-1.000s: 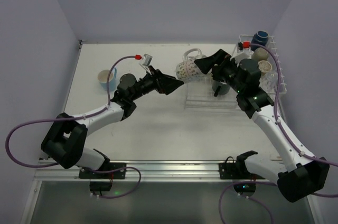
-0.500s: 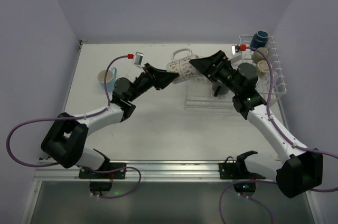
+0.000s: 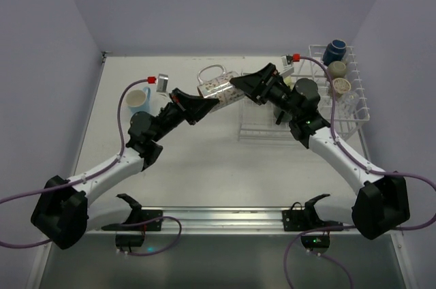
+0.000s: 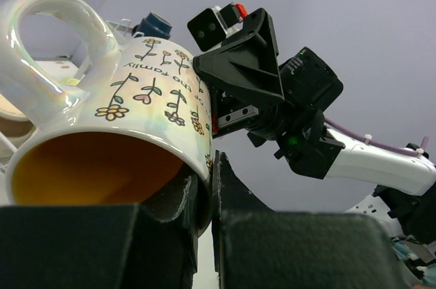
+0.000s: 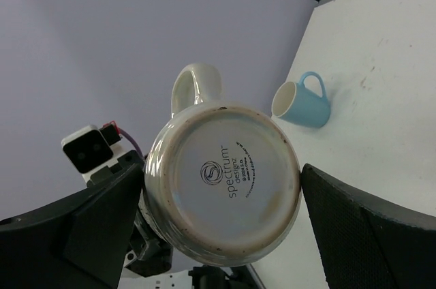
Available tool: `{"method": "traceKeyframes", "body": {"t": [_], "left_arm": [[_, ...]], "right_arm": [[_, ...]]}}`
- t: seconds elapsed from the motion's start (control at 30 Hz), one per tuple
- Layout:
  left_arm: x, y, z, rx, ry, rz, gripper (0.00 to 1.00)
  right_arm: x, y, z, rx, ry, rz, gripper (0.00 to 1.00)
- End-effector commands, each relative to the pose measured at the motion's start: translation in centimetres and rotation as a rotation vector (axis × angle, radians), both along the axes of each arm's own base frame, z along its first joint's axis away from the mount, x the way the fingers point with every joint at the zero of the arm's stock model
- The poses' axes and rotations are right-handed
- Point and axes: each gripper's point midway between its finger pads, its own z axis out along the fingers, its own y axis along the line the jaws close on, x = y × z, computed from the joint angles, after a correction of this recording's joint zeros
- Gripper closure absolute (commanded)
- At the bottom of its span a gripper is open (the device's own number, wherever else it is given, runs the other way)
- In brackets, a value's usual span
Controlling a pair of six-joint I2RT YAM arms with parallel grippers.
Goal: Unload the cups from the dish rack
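mug (image 3: 216, 86) (white, flower print, orange inside) is held in the air on its side, handle up, between both claws, over the table (image 3: 204, 159) just left of the rack (image 3: 262, 129)

change over the last second: mug was above the flat rack section, now it has been carried left and clear of it. Right arm has been stretched out after it, left arm pulled back and swung wide. Read as a handover under way: mug is out of the rack but not set down

left claw (image 3: 208, 101): clenched on the rim, one finger inside, one outside
right claw (image 3: 238, 84): fingers seen pressed to both sides of the base, so taken as gripping too, not yet released

likely next: base let go by the right, mug put down by the left near the blue cup (image 3: 138, 100), which is upright on the table at far left. A rim pinch alone is judged a thin hold for a sideways mug, so slip is to be watched

views: position and remaining stock are given only by the top view; navy cup (image 3: 335, 50) and beige cup (image 3: 334, 69) are among those left in the rack's tall end. Rim pinch is shown only by the left wrist view. Base and finger contact are shown only by the right wrist view. Neither grip can be judged from the top
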Motion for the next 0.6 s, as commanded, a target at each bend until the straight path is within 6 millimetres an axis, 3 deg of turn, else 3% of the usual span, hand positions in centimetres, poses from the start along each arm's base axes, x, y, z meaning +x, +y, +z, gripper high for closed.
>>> {"method": "traceKeyframes", "body": {"t": [0.0, 0.13, 0.17, 0.2, 0.3, 0.5, 0.53, 0.57], "left_arm": [[-2.0, 2.0, 6.4, -0.038, -0.208, 0.096, 1.0], [-1.4, 3.6, 6.5, 0.036, -0.193, 0.207, 1.0], [-0.6, 4.1, 5.5, 0.106, -0.159, 0.262, 1.0], [-0.4, 4.6, 6.3, 0.124, -0.165, 0.297, 1.0], [0.9, 6.3, 5.4, 0.215, -0.11, 0.412, 1.0], [3.6, 8.3, 0.9, 0.378, 0.055, 0.562, 1.0], [4.1, 8.6, 1.6, 0.395, 0.058, 0.591, 1.0], [5.5, 9.0, -1.3, 0.523, 0.126, 0.626, 1.0]], "right_arm": [[-1.6, 2.0, 1.3, 0.004, -0.044, 0.126, 0.01], [-1.0, 2.0, 1.4, 0.001, -0.051, 0.107, 0.01], [-0.8, 1.8, 1.5, 0.001, -0.054, 0.092, 0.01], [-0.6, 1.7, 1.5, -0.008, -0.061, 0.077, 0.01], [0.2, 1.2, 1.2, -0.025, -0.052, 0.026, 0.01], [1.5, 1.2, 0.5, -0.076, -0.051, -0.005, 0.01], [1.5, 1.0, 0.1, -0.101, -0.042, -0.016, 0.01], [1.4, 0.8, 0.1, -0.116, -0.049, -0.027, 0.01]]}}
